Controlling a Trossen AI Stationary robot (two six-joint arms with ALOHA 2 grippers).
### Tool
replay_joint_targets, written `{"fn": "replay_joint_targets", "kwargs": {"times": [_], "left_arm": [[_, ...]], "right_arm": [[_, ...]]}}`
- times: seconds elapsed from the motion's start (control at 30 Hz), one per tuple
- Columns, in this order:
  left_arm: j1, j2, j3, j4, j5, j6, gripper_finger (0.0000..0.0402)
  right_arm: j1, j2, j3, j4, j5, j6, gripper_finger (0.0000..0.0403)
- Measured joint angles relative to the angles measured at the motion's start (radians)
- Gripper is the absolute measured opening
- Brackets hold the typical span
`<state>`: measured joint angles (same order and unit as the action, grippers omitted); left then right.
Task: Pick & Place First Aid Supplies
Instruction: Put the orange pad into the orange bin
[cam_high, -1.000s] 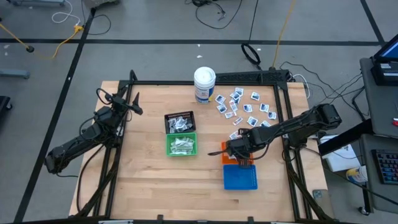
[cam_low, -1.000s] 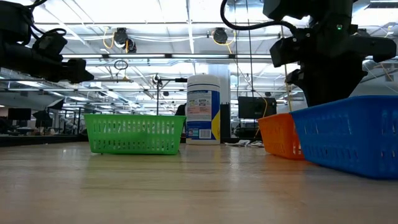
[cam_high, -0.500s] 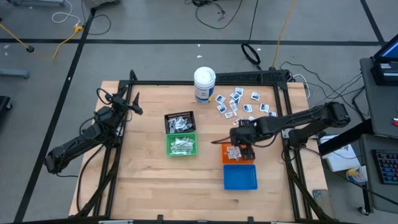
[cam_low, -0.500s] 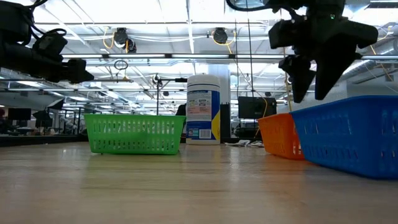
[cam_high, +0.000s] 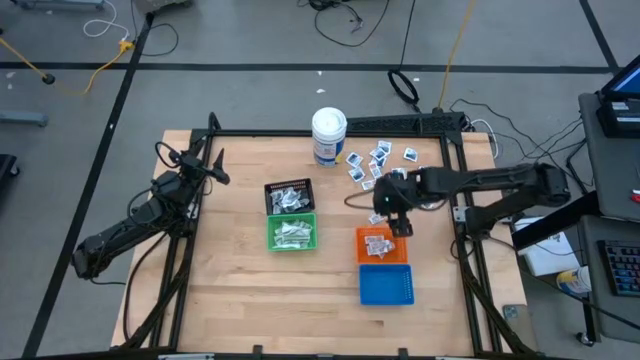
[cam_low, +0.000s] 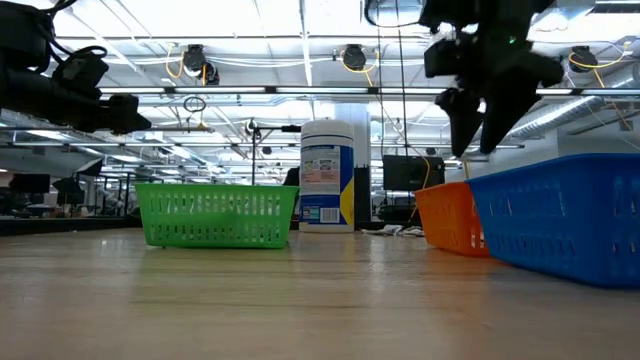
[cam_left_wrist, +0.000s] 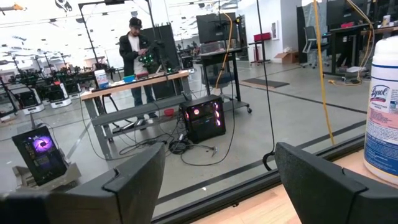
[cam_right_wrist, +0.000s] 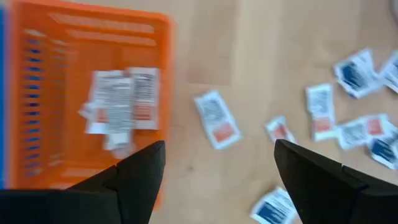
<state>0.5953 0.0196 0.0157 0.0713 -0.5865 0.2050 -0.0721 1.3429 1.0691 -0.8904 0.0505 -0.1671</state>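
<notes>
The first aid supplies (cam_high: 385, 165) are small white packets strewn on the wood at the far right; some (cam_right_wrist: 121, 106) lie in the orange basket (cam_high: 377, 258). My right gripper (cam_high: 398, 222) hangs open and empty above the table, between the orange basket (cam_right_wrist: 62, 50) and the loose packets (cam_right_wrist: 216, 118). In the low view its fingers point down, above the basket rims (cam_low: 478, 125). My left gripper (cam_high: 215, 165) waits open and empty in the air over the table's far left part (cam_left_wrist: 221, 180).
A black basket (cam_high: 288, 196) and a green basket (cam_high: 292, 233), both holding packets, stand mid-table. A blue basket (cam_high: 386, 285) sits near the orange one. A white canister (cam_high: 328, 135) stands at the far edge. Bare wood lies at the near left.
My right gripper has risen from the orange basket and gone toward the table's far edge, toward the loose packets. Packets that it covered now show lying in the orange basket.
</notes>
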Motion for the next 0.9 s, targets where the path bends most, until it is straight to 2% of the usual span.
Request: {"fn": "replay_joint_targets", "kwargs": {"times": [0.57, 0.9], "left_arm": [[0.0, 0.0, 0.0, 0.0, 0.0, 0.0, 0.0305], [0.0, 0.0, 0.0, 0.0, 0.0, 0.0, 0.0306]], "right_arm": [[-0.394, 0.07, 0.001, 0.059, 0.0, -0.415, 0.0297], [-0.426, 0.183, -0.029, 0.132, -0.004, -0.455, 0.0297]]}}
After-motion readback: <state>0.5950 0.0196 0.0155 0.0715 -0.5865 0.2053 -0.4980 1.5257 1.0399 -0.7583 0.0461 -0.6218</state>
